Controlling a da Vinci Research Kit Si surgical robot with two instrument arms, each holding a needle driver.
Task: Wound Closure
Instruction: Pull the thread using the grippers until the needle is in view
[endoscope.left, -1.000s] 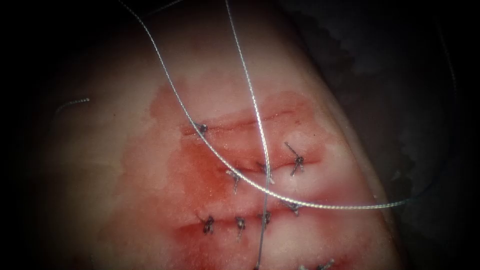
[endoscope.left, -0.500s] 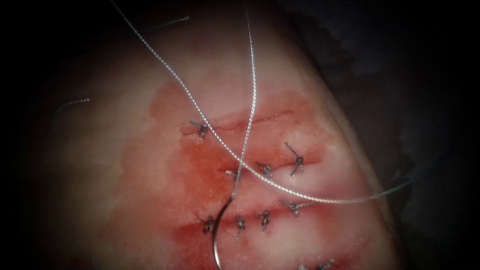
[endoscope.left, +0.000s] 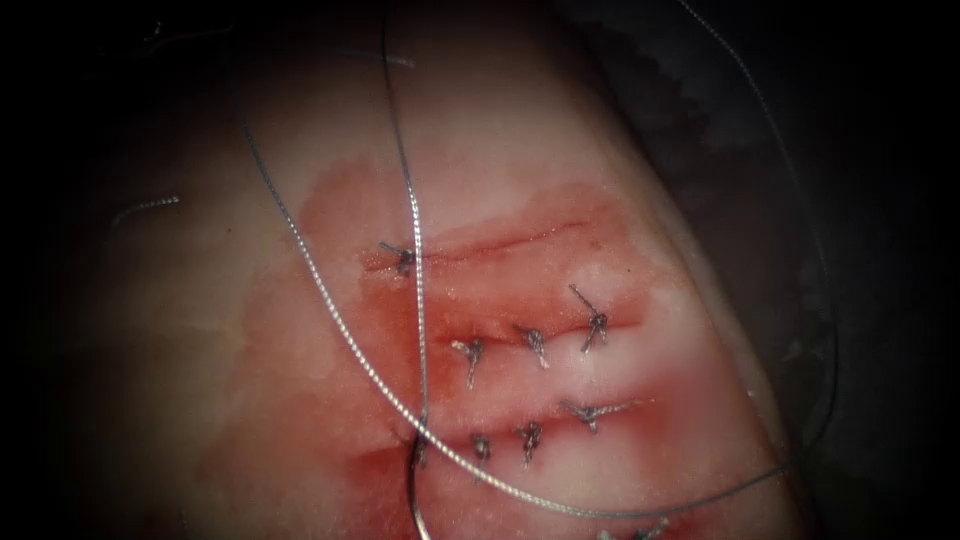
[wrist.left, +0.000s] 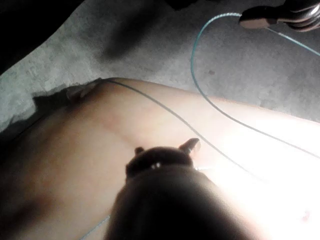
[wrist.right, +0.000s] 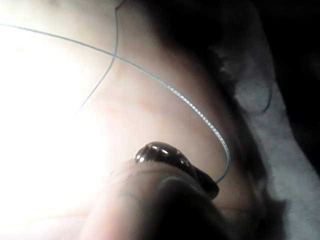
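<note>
The tissue (endoscope.left: 200, 330) carries three cuts closed with dark knots (endoscope.left: 530, 340), and red fluid stains it. The curved needle (endoscope.left: 413, 500) lies by the left end of the lowest cut; I cannot tell whether its tip is in the tissue. Its thread (endoscope.left: 420, 300) runs up over the tissue, and a second strand sweeps round in a wide loop to the right. In the left wrist view my left tool (wrist.left: 164, 148) stands open over the tissue and holds nothing. In the right wrist view my right tool (wrist.right: 212, 189) is shut on the thread (wrist.right: 190, 107). The right tool (wrist.left: 270, 17) also appears beyond the tissue.
A short cut end of thread (endoscope.left: 145, 207) lies on the tissue at the far left. Dark cloth (endoscope.left: 780, 150) borders the tissue's right edge, and the thread loop hangs out over it. Grey cloth (wrist.left: 150, 40) lies beyond the tissue.
The needle has come into view at the lower edge and shifted left. Both thread strands have swung left and gone slack, and the loop has dropped lower.
</note>
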